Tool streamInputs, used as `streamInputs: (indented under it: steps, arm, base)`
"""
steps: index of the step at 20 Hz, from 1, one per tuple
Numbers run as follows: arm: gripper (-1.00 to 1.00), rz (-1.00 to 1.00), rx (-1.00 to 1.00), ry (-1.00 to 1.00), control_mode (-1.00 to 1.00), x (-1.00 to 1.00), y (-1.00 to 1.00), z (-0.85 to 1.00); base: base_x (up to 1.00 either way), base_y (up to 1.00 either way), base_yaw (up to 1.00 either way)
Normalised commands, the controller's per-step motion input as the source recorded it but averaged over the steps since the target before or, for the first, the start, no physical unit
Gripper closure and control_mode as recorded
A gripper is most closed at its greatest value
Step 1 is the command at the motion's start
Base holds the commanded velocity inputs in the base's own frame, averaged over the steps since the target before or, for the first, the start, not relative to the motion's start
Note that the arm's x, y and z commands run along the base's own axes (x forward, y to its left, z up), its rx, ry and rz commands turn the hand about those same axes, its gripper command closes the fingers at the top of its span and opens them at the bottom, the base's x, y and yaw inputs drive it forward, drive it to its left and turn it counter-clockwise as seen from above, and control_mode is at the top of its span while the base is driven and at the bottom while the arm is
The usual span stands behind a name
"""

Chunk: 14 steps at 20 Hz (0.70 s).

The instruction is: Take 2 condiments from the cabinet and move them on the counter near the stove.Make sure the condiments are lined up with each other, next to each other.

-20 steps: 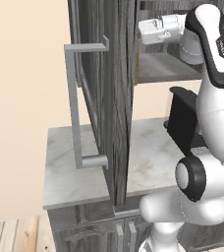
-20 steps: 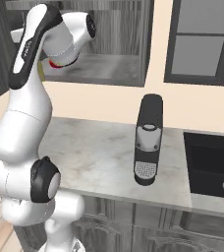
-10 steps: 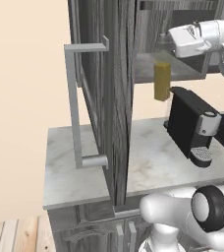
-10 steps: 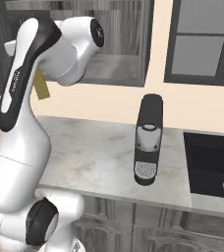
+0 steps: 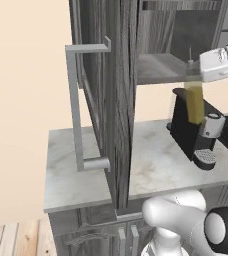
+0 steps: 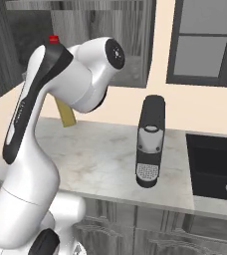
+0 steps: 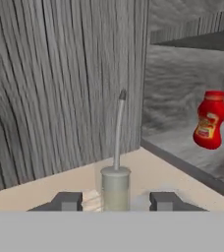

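Observation:
My gripper (image 5: 193, 75) is shut on the top of the olive-yellow condiment bottle (image 5: 195, 103), which hangs in the air in front of the open cabinet (image 5: 120, 100) and above the counter (image 5: 151, 165). In the hand view its thin nozzle (image 7: 117, 133) rises between my fingertips (image 7: 67, 201). From the right base view the bottle (image 6: 65, 115) peeks out behind my arm. The red squeeze bottle (image 7: 210, 120) stands upright on the cabinet shelf (image 7: 202, 152), and its red cap (image 6: 53, 39) shows above my arm. The stove is out of view.
The cabinet door stands wide open, its long bar handle (image 5: 76, 100) jutting over the counter's left part. A black coffee machine (image 5: 191, 132) (image 6: 150, 139) stands on the counter right of the cabinet. A dark sink (image 6: 215, 164) lies further right.
The arm has drawn the olive-yellow bottle out of the cabinet, moving it right and down until it hangs in front of the coffee machine.

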Motion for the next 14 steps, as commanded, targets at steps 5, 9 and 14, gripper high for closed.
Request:
streamInputs:
  steps: [5, 9, 14]
  arm:
    - [1.0, -0.18, 0.0, 0.26, -1.0, -0.2, -0.26, -0.29]
    - [1.0, -0.12, 0.06, 0.29, -1.0, -0.12, -0.05, -0.3]
    - [1.0, -0.05, 0.05, 0.16, -1.0, -0.02, 0.0, -0.33]
  base:
    - [0.0, 0.0, 0.0]
    - [0.0, 0.0, 0.0]
    - [0.0, 0.0, 0.0]
